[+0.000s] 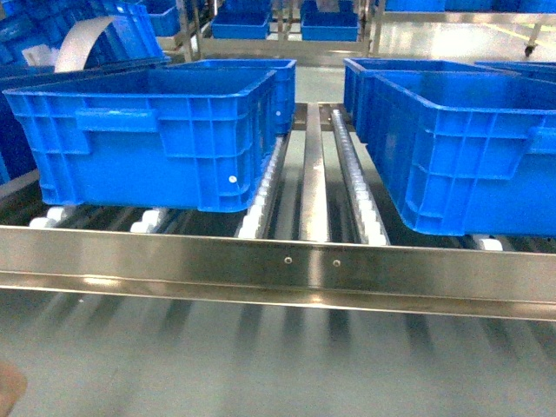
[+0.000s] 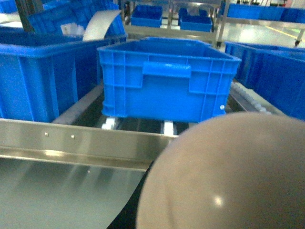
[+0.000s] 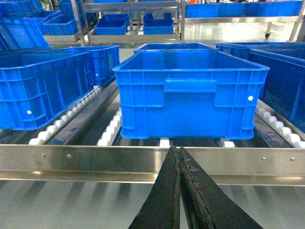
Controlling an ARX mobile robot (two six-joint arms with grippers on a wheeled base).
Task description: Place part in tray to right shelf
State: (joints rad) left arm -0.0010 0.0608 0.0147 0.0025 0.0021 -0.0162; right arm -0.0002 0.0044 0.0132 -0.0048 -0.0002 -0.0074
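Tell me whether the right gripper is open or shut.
Shut. In the right wrist view the right gripper has its two dark fingers pressed together to the tips, nothing between them, before the shelf rail.

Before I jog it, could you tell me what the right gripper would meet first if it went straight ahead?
Probably the steel front rail of the shelf, then the blue crate behind it; depth is unclear. The right gripper has its jaws together.
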